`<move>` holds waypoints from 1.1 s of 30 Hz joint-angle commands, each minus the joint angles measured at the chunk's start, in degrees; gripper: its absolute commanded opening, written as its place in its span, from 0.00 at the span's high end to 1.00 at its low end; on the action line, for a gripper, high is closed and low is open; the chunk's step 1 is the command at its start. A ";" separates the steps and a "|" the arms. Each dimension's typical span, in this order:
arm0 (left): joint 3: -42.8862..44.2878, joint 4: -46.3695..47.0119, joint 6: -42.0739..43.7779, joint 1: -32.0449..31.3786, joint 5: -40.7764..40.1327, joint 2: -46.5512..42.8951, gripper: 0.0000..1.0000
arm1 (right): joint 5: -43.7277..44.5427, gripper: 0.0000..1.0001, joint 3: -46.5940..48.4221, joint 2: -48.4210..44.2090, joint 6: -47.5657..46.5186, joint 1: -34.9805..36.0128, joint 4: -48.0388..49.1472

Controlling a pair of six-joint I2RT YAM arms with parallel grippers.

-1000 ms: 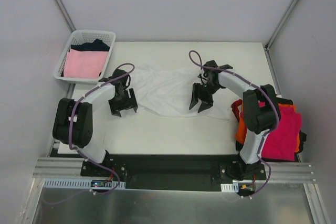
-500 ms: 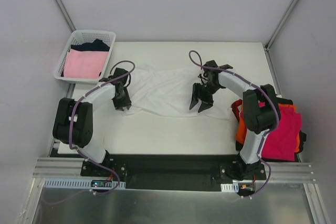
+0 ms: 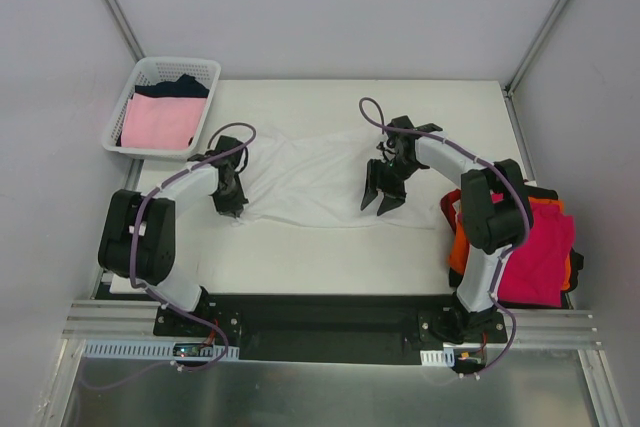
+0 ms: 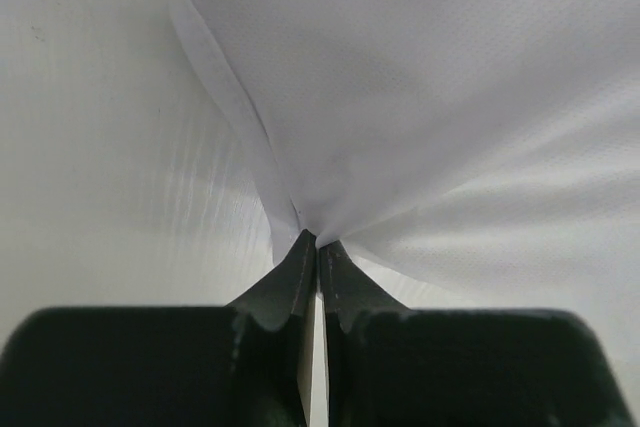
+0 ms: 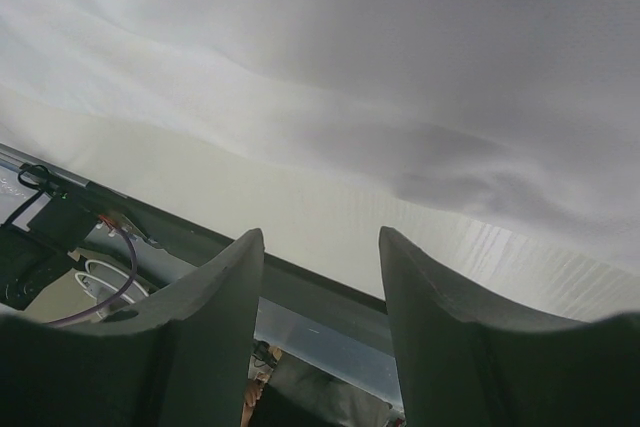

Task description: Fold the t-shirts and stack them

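Observation:
A white t-shirt (image 3: pixel 305 172) lies spread and rumpled across the middle of the table (image 3: pixel 330 247). My left gripper (image 3: pixel 233 203) is shut on its left near edge; in the left wrist view the cloth (image 4: pixel 420 97) bunches into the pinched tips of my left gripper (image 4: pixel 317 239). My right gripper (image 3: pixel 378 201) stands open over the shirt's right part, with nothing between its fingers. In the right wrist view my right gripper (image 5: pixel 320 237) points toward the table's near edge, with the white cloth (image 5: pixel 400 67) beyond it. Folded magenta-red (image 3: pixel 545 247) and orange (image 3: pixel 460 247) shirts are piled at the right.
A white lattice basket (image 3: pixel 139 82) at the back left holds a pale pink shirt (image 3: pixel 160 120) and a dark one (image 3: pixel 180 87). Walls enclose the table on three sides. The arm bases sit on a black rail (image 3: pixel 320 312) at the near edge.
My left gripper has closed from open onto the white shirt's left edge and shifted slightly left. The right arm has stayed almost still.

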 commanded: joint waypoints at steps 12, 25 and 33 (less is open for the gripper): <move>27.99 -16.86 0.32 0.45 2.04 -6.30 0.95 | -0.74 0.47 1.96 0.63 0.04 0.39 -0.64; 36.62 -23.63 0.05 0.45 4.51 -6.30 0.87 | -0.83 0.47 0.64 0.10 0.21 0.39 -0.11; 34.41 -23.02 -1.00 0.45 5.91 -0.94 0.93 | -0.75 0.44 -0.93 0.10 -0.84 0.74 -0.54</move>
